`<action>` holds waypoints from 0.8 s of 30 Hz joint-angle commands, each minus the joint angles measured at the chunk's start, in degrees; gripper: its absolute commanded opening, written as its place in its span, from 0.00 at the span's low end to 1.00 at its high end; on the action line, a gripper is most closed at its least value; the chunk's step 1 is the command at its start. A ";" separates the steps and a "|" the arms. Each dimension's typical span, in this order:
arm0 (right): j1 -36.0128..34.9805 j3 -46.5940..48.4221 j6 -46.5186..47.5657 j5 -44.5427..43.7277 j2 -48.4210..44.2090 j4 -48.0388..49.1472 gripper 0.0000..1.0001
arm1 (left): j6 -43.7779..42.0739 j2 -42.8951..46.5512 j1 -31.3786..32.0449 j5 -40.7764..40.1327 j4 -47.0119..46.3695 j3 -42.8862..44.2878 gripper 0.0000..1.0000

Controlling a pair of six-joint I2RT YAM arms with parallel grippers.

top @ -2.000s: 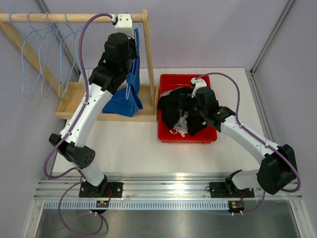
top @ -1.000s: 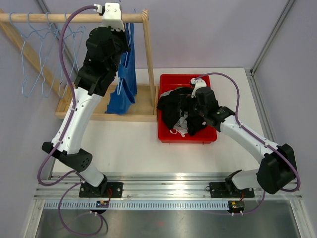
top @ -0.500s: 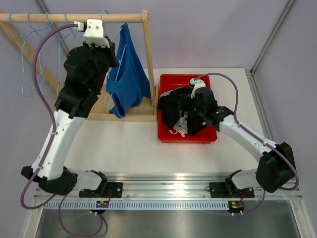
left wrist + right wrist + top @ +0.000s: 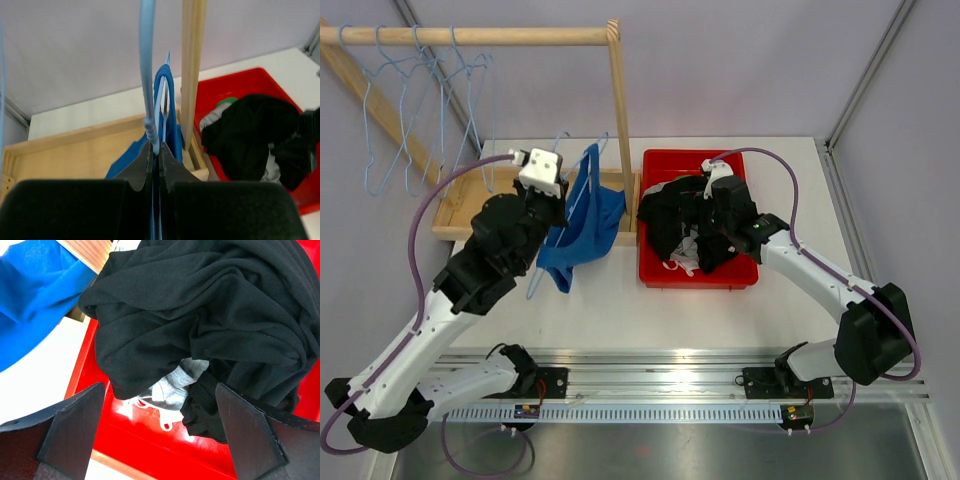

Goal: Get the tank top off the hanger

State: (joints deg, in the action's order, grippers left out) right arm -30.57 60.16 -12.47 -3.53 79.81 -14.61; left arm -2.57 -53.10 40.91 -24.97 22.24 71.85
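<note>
The blue tank top (image 4: 586,226) still hangs on a light blue wire hanger (image 4: 582,165), now off the rod and low over the rack's base and the table. My left gripper (image 4: 563,203) is shut on the hanger. In the left wrist view the fingers (image 4: 141,162) pinch the hanger wire (image 4: 147,75), with the tank top (image 4: 169,95) draped behind it. My right gripper (image 4: 710,240) hovers open over the red bin. In the right wrist view the right gripper (image 4: 160,390) holds nothing, and the tank top's edge (image 4: 35,280) shows at upper left.
A red bin (image 4: 655,272) holds a pile of black clothes (image 4: 680,215) and some grey cloth (image 4: 175,387). The wooden rack has a top rod (image 4: 470,36), an upright post (image 4: 620,110) and a tray base (image 4: 460,205). Several empty wire hangers (image 4: 410,90) hang at the left.
My left arm lifted the hanger with the tank top off the rod, swung it left, then brought it down and toward the front. The right arm stayed still.
</note>
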 commanded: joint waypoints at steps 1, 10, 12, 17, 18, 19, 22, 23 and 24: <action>-0.55 0.92 -0.10 -0.07 0.26 2.04 0.99 | -0.69 4.49 4.69 -5.61 -3.61 -4.08 0.00; -0.46 1.10 0.08 -0.69 1.14 1.96 1.00 | 4.13 7.66 19.62 -10.78 9.22 -8.13 0.00; -0.37 1.10 0.16 -0.86 1.31 1.96 0.99 | 4.94 7.66 23.41 -12.20 11.06 -8.92 0.00; -0.46 1.27 0.34 -1.04 1.66 1.78 0.99 | 8.97 6.17 35.46 -15.27 13.09 -10.24 0.00; -0.37 1.27 0.34 -1.13 1.66 1.78 0.99 | 9.42 5.82 36.95 -16.15 12.57 -10.59 0.00; -0.46 1.27 0.34 -1.22 1.66 1.87 0.99 | 9.95 5.64 39.49 -17.64 12.13 -10.68 0.00; -0.46 1.19 0.52 -1.65 1.58 1.78 0.99 | 11.18 4.41 43.89 -20.11 10.55 -10.95 0.00; -0.46 1.19 0.52 -1.83 1.49 1.69 1.00 | 11.53 4.06 44.95 -22.03 10.02 -11.03 0.00; -0.46 1.19 0.60 -2.35 1.49 1.60 0.99 | 11.62 3.28 45.92 -22.75 8.89 -10.95 0.00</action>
State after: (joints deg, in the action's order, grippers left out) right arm -30.57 60.16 -12.43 -3.97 81.54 -14.63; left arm 6.39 -49.04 84.09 -41.30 36.36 60.36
